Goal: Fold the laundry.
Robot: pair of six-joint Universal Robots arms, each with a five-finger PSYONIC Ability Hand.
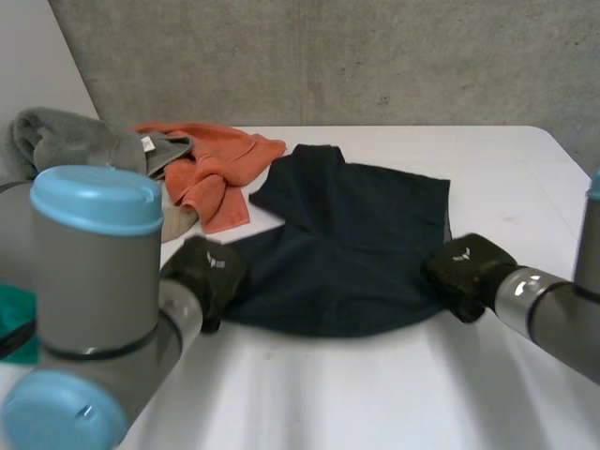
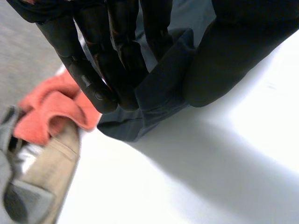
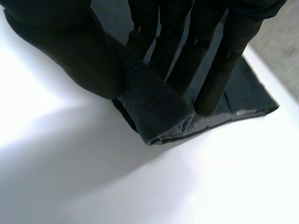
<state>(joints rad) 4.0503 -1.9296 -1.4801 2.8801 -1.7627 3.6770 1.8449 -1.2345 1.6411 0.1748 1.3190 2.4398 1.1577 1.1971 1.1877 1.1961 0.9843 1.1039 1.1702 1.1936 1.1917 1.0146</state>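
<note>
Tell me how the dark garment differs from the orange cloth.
The dark garment lies spread mid-table; the orange cloth sits crumpled beside grey laundry. The left hand and right hand pinch opposite ends of the dark garment's near edge; neither touches the orange cloth. Both rest on the white table.

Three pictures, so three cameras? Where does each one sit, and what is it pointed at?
Head view: on the robot's head, looking down at the white table; left hand and right hand show.
Left wrist view: on that wrist, along the palm; its fingers pinch the dark garment.
Right wrist view: likewise, pinching the garment's other side.
Head and left wrist share the orange cloth.
</note>
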